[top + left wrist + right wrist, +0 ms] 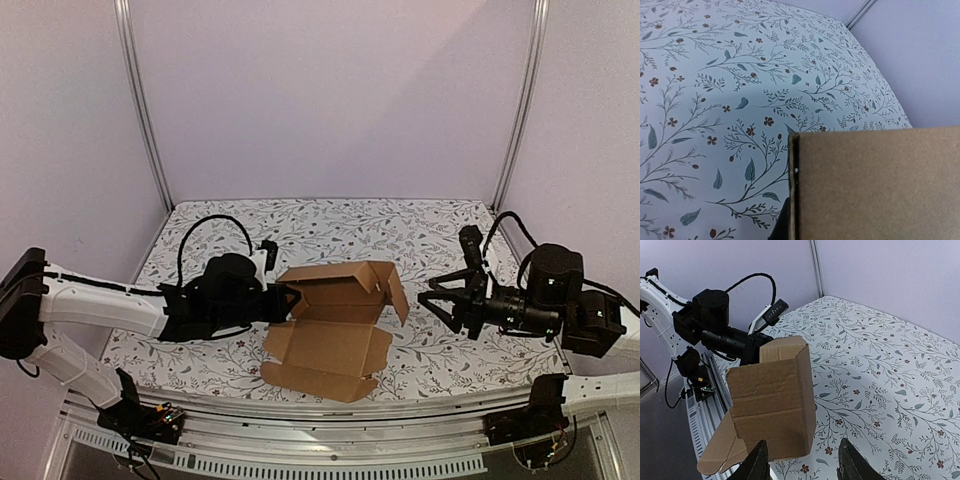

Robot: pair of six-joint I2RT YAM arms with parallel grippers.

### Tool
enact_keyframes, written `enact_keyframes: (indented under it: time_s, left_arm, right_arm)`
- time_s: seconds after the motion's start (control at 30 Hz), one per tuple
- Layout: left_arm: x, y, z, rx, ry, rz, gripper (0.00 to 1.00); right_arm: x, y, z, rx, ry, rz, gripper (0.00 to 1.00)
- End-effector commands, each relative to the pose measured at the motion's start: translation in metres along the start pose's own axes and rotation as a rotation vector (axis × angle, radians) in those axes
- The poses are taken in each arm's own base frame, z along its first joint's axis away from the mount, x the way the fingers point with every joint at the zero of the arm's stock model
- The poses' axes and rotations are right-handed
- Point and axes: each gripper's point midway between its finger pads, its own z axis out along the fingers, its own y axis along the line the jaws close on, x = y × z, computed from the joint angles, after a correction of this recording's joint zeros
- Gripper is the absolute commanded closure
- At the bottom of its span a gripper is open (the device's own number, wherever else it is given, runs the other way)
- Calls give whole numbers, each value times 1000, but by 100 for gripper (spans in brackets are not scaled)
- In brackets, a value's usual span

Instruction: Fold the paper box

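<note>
Paper box (335, 330): plain brown cardboard, unprinted. Bench (420, 225): white cover, grey-green leaf sprigs and small rust-brown flowers (printed all over). Left arm (100, 305): white link, black wrist. Walls (330, 100): pale lilac.

From the top external camera, the left arm (100, 298) shows white shell links with black joints and a bulky black wrist, with a thin black cable (215, 218) arching from it. The right arm (555, 285) matches. The right gripper (804, 441) has matte black, tapered fingers (757, 465).
</note>
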Motion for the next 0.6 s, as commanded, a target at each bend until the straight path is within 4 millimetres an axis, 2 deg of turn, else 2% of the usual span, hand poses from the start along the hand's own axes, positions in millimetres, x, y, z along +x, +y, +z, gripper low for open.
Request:
enact_keyframes:
  time_s: [0.0, 0.23, 0.57]
  left_arm:
    - [-10, -1, -5, 0, -7, 51, 100]
    - [-10, -5, -7, 20, 0, 69, 100]
    - [-13, -7, -8, 21, -6, 73, 100]
  right_arm:
    - [2, 19, 9, -88, 66, -62, 53]
    - [6, 32, 22, -152, 110, -72, 50]
    - [17, 37, 46, -177, 145, -36, 50]
